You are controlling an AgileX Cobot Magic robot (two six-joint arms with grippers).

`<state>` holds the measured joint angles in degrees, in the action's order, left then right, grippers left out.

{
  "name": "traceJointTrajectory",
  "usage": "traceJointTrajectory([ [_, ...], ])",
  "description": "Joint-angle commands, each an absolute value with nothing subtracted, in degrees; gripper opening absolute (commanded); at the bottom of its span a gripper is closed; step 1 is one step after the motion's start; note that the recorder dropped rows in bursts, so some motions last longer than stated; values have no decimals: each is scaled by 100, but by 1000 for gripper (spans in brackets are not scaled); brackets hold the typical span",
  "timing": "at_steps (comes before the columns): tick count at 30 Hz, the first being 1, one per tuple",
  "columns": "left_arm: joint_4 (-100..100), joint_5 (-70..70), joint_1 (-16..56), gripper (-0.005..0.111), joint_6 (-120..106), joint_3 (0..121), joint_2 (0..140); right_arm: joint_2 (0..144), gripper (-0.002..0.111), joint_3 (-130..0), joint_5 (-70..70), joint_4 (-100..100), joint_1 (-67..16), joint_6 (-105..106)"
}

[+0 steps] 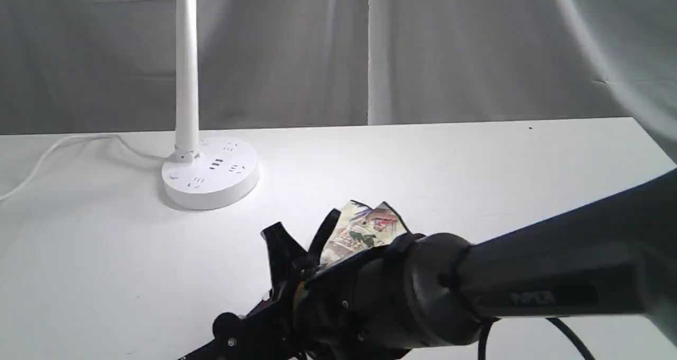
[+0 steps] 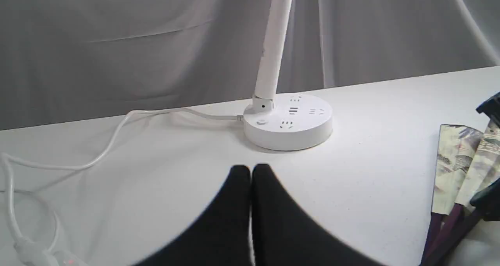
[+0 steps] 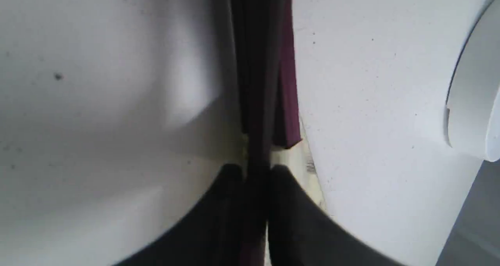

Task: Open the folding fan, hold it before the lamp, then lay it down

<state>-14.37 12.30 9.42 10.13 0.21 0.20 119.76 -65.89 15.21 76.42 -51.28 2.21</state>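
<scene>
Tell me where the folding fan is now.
In the exterior view, the folding fan is at lower centre, right of the lamp, held by the right gripper.

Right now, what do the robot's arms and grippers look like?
The right arm is a dark grey tube with a rounded black joint, faint lettering and a black cable. The left gripper and right gripper have black fingers tapering to rounded tips.

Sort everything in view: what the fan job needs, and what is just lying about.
For the job: folding fan, barely spread, its sticks pinched by the right gripper; lamp; left gripper, shut and empty.
Just there: white cord off the lamp's base; table; grey curtain.
</scene>
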Motion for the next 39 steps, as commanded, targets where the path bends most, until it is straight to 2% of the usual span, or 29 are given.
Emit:
traceJointTrajectory([
  [1, -1401, 1184, 928, 0, 1033, 0, 0, 12067, 0, -6408, 1455, 7640, -5125, -232],
  [6, -1401, 1184, 928, 0, 1033, 0, 0, 12057, 0, -6408, 1523, 7611, -5139, -684],
  [8, -1426, 1181, 928, 0, 1033, 0, 0, 12057, 4, -6408, 1803, 7390, -5139, -945],
  [11, -1423, 1156, 928, 0, 1022, 0, 0, 12057, 21, -6408, 2300, 7152, -5139, -1346],
  [16, -1423, 1029, 928, 0, 1036, 0, 0, 11958, 59, -6408, 2758, 6645, -5147, -1702],
  [20, -1259, 1013, 928, 0, 1046, 0, 0, 11768, 78, -6408, 2828, 5890, -5147, -1702],
  [29, 457, -91, 928, 0, 1046, 0, 0, 11247, 80, -6408, 3686, 4599, -5147, -1793],
  [35, 457, -691, 928, 0, 1046, 0, 0, 10945, 80, -6408, 3757, 4721, -4906, -3429],
  [39, 457, -812, 928, 0, 1046, 0, 0, 10655, 80, -6362, 3862, 4851, -4444, -4196],
])
